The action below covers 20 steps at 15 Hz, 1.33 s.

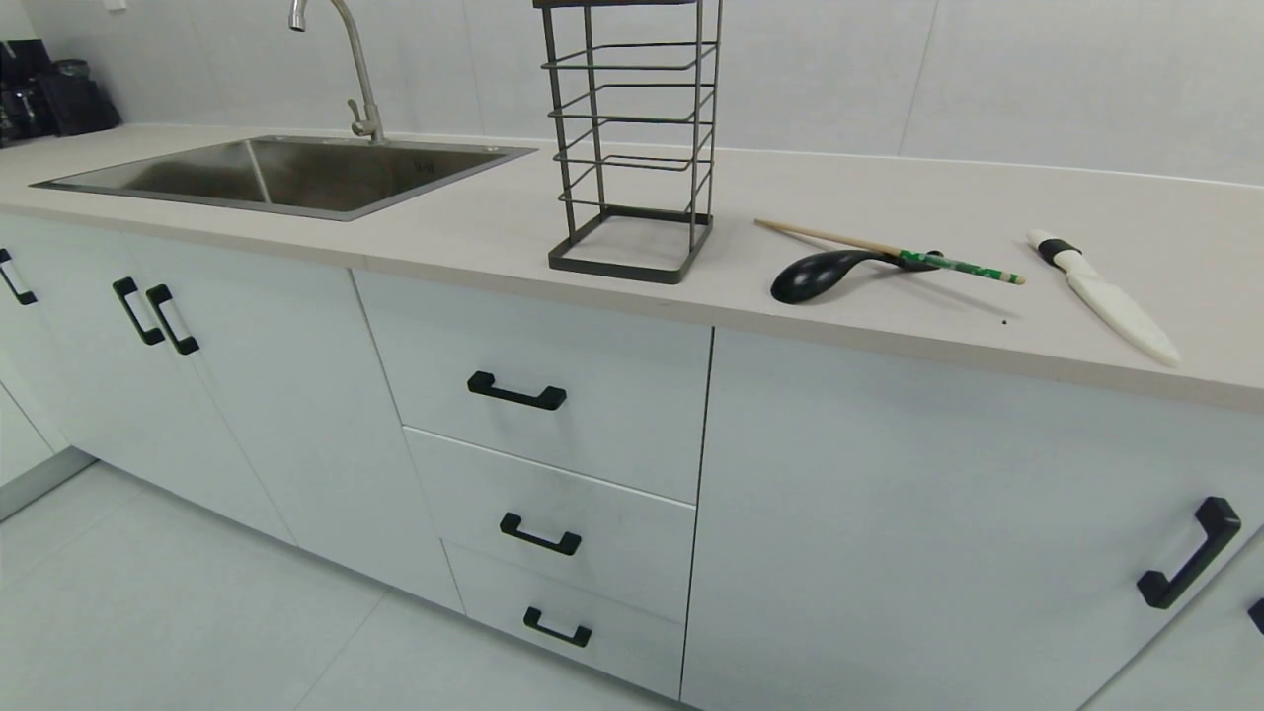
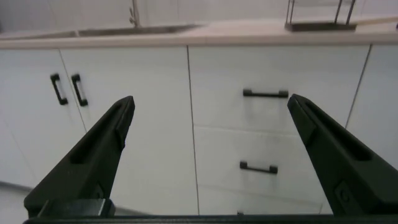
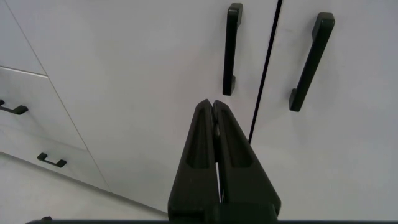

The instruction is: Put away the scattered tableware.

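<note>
On the countertop (image 1: 474,232) right of a black wire rack (image 1: 632,148) lie a black spoon (image 1: 820,274), a chopstick (image 1: 889,249) with a green patterned end resting across the spoon's handle, and a white knife (image 1: 1104,294) with a black band farther right. My left gripper (image 2: 211,102) is open with nothing between its fingers, held low in front of the drawer fronts (image 2: 265,134). My right gripper (image 3: 213,107) is shut and empty, close to white cabinet doors with black handles (image 3: 231,48).
A steel sink (image 1: 286,173) with a tall faucet (image 1: 341,59) is set into the counter at the left. Below the counter, three stacked drawers (image 1: 538,474) with black handles sit between cabinet doors. The rack's edge (image 2: 320,25) stands at the counter above the drawers.
</note>
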### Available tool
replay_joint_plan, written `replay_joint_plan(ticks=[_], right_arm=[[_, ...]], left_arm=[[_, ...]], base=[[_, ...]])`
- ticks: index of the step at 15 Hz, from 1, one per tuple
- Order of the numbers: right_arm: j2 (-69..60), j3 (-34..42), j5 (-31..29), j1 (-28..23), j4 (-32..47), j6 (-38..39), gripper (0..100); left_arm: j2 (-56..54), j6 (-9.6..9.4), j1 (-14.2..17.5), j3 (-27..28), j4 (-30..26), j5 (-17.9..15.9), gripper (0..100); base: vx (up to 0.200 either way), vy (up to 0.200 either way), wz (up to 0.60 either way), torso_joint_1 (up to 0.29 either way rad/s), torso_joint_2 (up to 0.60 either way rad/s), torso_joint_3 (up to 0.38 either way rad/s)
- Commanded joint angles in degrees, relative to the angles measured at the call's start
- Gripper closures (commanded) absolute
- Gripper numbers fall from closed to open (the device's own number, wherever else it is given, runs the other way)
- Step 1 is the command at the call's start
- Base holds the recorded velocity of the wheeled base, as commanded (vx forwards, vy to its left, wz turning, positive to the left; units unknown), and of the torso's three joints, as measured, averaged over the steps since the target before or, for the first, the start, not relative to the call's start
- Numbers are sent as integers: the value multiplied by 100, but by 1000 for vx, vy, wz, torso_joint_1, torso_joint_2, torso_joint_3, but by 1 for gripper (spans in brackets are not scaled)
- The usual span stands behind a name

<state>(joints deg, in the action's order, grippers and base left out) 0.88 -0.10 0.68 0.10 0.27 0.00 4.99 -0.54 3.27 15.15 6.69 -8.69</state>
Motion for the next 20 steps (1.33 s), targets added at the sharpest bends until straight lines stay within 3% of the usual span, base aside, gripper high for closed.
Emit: replay_joint_plan(ticks=[1, 3, 4, 5, 7, 8, 9, 12, 13, 14, 15, 16, 17, 18, 19, 20], right_arm=[[9, 1, 2, -1, 0, 0, 100], [9, 1, 2, -1, 0, 0, 100], [9, 1, 2, -1, 0, 0, 100], [9, 1, 2, -1, 0, 0, 100], [9, 1, 2, -1, 0, 0, 100], [9, 1, 2, -1, 0, 0, 100], [9, 1, 2, -1, 0, 0, 100], [9, 1, 2, -1, 0, 0, 100], [9, 1, 2, -1, 0, 0, 100], [9, 1, 2, -1, 0, 0, 100], [9, 1, 2, -1, 0, 0, 100], [9, 1, 2, -1, 0, 0, 100], [9, 1, 2, -1, 0, 0, 100], [9, 1, 2, -1, 0, 0, 100], [9, 1, 2, -1, 0, 0, 100], [9, 1, 2, -1, 0, 0, 100]], left_arm=[[486, -149, 95, -74, -309, -221, 0], [969, -298, 7, -39, -265, -537, 0], [969, -298, 7, -39, -265, -537, 0], [1479, -1212, -2, -21, -265, -1117, 0], [2068, -2214, -2, -21, -265, -1469, 0], [2393, -2609, -37, -21, -265, -1688, 0], [2762, -2935, -160, -21, -256, -1864, 0], [3544, -3427, -836, -74, -256, -1882, 0], [4098, -3884, -1241, -118, -256, -1864, 0], [4379, -4148, -1390, -135, -256, -1855, 0], [4801, -4578, -1548, -179, -265, -1803, 0], [4801, -4578, -1548, -179, -265, -1803, 0], [5302, -5369, -1671, -188, -274, -1688, 0], [5531, -5879, -1786, -179, -274, -1627, 0], [5759, -6274, -1953, -144, -274, -1583, 0], [5988, -6512, -2172, -74, -256, -1513, 0]], base=[[0, 0, 0, 0, 0, 0], [0, 0, 0, 0, 0, 0], [0, 0, 0, 0, 0, 0], [0, 0, 0, 0, 0, 0], [0, 0, 0, 0, 0, 0], [0, 0, 0, 0, 0, 0], [0, 0, 0, 0, 0, 0], [0, 0, 0, 0, 0, 0], [0, 0, 0, 0, 0, 0], [0, 0, 0, 0, 0, 0], [0, 0, 0, 0, 0, 0], [0, 0, 0, 0, 0, 0], [0, 0, 0, 0, 0, 0], [0, 0, 0, 0, 0, 0], [0, 0, 0, 0, 0, 0], [0, 0, 0, 0, 0, 0]])
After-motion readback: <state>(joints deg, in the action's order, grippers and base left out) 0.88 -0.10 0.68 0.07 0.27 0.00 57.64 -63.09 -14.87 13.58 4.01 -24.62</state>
